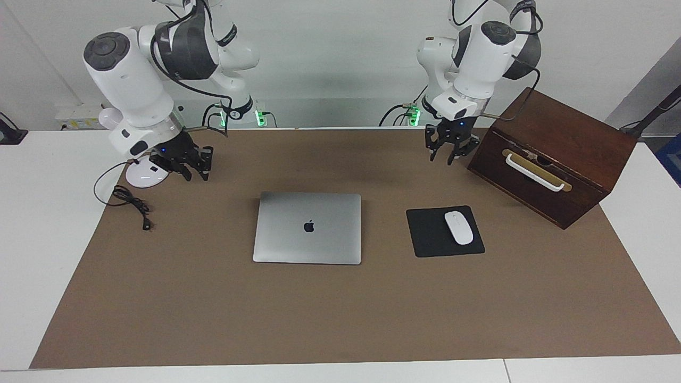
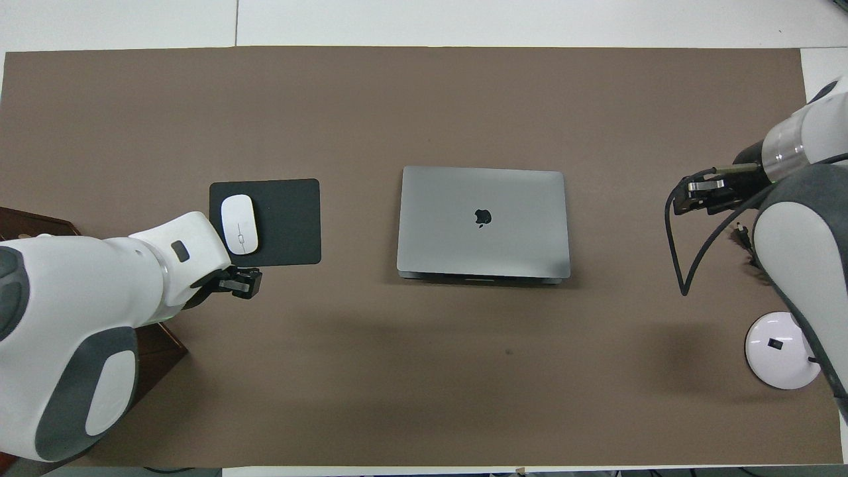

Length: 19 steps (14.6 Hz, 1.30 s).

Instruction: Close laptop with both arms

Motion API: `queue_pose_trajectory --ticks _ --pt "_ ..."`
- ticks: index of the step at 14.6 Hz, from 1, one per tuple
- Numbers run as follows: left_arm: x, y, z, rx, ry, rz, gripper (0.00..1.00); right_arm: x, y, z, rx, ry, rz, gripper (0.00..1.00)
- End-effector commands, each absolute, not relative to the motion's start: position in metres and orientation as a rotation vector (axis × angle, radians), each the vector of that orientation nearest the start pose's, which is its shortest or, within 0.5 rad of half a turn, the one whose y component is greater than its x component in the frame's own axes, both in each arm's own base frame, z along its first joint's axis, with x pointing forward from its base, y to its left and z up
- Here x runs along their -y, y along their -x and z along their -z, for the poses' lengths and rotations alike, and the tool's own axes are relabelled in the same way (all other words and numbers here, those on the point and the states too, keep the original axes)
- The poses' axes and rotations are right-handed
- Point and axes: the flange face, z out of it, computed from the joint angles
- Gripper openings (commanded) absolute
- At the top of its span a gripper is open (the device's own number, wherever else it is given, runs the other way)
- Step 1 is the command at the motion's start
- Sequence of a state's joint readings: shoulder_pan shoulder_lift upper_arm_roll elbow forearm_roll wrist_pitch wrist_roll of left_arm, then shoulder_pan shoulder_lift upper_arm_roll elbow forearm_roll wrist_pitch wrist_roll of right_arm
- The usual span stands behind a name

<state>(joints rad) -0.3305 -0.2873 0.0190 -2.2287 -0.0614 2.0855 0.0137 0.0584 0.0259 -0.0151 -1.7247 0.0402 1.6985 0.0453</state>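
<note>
The slim silver-grey metal laptop (image 1: 307,227) was found lying flat in the middle of the brown table mat (image 1: 340,319), its lid fully down and the dark apple logo facing up. Nothing was seen touching it.

The left arm's small black two-finger gripper (image 1: 448,151) was observed raised over the mat at the left arm's end, just beside the dark brown wooden box with the white handle (image 1: 553,154). Its fingers were seen parted, with nothing between them.

The right arm's small black two-finger gripper (image 1: 186,165) was observed raised over the mat at the right arm's end, just beside the round white base of the desk lamp (image 1: 148,174). Its fingers were likewise seen spread apart and empty. Both grippers were noted well apart from the laptop.

A black rectangular mouse pad (image 1: 445,231) was recorded beside the laptop toward the left arm's end, with a white oval mouse (image 1: 458,227) resting on it. A black power cord (image 1: 130,205) was noted near the lamp base.
</note>
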Motion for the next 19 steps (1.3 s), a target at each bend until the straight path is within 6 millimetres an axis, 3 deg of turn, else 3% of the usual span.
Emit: queue_pose_trajectory --ticks 1,4,6,10,11,14,19 --pt "0.119 -0.465 -0.513 -0.373 3.174 0.191 1.0 -0.005 -0.549 -0.566 0.036 3.128 -0.072 1.0" --pt "0.067 -0.476 -0.519 -0.198 3.183 0.188 1.0 0.017 -0.543 -0.576 0.083 3.145 -0.059 1.0" --pt "0.04 -0.482 -0.53 -0.106 3.182 0.222 1.0 0.02 -0.537 -0.591 0.093 3.186 -0.021 1.0" --pt "0.03 -0.49 -0.543 -0.071 3.178 0.284 1.0 0.02 -0.524 -0.621 0.119 3.232 0.066 1.0" --pt "0.017 -0.492 -0.547 -0.033 3.175 0.299 1.0 0.023 -0.521 -0.626 0.107 3.231 0.073 1.0" --pt "0.003 -0.507 -0.579 0.016 3.166 0.368 1.0 0.024 -0.512 -0.632 0.08 3.219 0.048 1.0" --pt "0.0 -0.535 -0.638 0.017 3.177 0.245 1.0 0.032 -0.508 -0.628 -0.066 3.175 0.015 1.0"
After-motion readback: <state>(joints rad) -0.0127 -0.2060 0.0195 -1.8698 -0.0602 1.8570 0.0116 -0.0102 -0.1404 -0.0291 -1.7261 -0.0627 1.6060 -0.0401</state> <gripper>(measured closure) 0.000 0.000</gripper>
